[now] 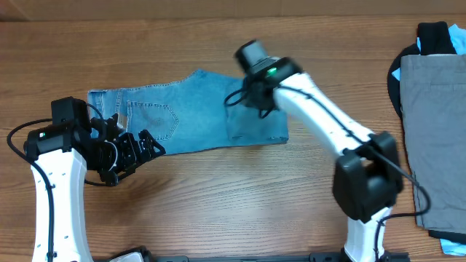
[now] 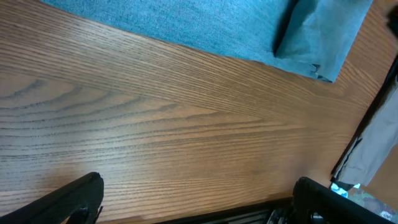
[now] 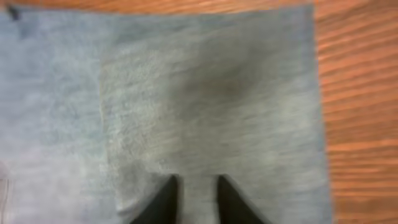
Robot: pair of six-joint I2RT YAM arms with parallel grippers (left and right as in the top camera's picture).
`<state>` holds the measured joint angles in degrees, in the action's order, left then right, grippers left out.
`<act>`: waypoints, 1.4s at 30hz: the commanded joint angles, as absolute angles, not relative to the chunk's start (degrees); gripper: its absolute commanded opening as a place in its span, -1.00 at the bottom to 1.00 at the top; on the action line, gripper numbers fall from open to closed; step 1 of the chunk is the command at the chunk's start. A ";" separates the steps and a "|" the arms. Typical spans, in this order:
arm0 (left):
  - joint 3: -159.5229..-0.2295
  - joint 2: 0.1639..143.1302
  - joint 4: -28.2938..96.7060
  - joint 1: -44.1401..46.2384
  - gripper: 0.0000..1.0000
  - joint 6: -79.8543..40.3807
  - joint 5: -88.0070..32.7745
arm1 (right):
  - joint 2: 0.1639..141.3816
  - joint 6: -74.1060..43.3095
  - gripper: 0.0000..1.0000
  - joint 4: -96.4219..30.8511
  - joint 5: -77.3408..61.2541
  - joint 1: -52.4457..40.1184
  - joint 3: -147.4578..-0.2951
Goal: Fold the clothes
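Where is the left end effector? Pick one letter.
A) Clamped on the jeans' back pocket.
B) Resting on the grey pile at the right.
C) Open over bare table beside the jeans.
C: in the left wrist view the left end effector stands open over bare table, with the jeans lying just past it.

Wood-grain tabletop (image 1: 218, 211) runs under everything I see, light brown w/ long streaks going L-R. The same grain fills most of my L wrist view & shows as a strip down the R side of my R wrist view. At the tabletop's R edge sits a pile of other garments. Big grey cloth (image 1: 435, 124) lies flat on top. Black garment (image 1: 433, 38) is under it, poking out twd the far R corner & along the pile's L side. Bit of light blue fabric (image 1: 458, 30) just beside the black there.
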<state>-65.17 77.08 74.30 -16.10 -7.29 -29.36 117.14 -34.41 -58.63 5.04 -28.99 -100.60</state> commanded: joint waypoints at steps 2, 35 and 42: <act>-64.93 77.47 73.65 -15.99 1.00 -6.02 -29.45 | 116.57 -32.49 -0.92 -57.30 -7.33 -27.27 -97.95; -64.93 77.47 74.19 -15.97 1.00 -6.00 -29.43 | 115.85 -33.58 -0.65 -38.74 -13.78 -29.65 -90.06; -64.93 77.47 74.78 -15.97 1.00 -6.00 -29.47 | 124.81 -34.22 -0.76 -32.80 -13.76 -29.52 -90.06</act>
